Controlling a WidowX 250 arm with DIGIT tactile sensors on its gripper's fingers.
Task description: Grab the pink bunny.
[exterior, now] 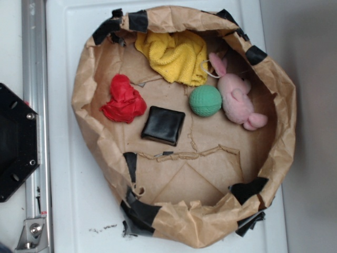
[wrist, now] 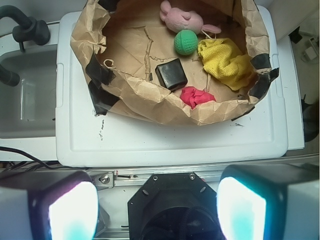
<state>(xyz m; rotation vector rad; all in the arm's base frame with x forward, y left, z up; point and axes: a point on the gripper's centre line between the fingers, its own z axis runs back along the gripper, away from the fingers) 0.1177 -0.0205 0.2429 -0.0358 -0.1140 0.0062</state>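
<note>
The small pale-pink plush bunny with long ears lies on its side at the far end of the crumpled brown paper nest, well ahead of the end effector and close to the nest's far wall, untouched by anything but the paper beneath it and possibly the ball beside it. Just on the nearer side of it sits the green textured ball, touching or nearly touching the bunny's body. To the right of the ball, seen from the end effector, lies the bunched yellow knitted cloth, with a thin pale loop of cord near the bunny's ears. Nearer still rests the flat square black pad, and closest to the near wall is the crumpled red cloth lump. Black tape patches hold the paper rim together at several places. The nest stands on a white plastic surface. The end effector hangs well back from the nest, over the black base at the surface's edge, its two fingers spread wide apart with nothing between them
</note>
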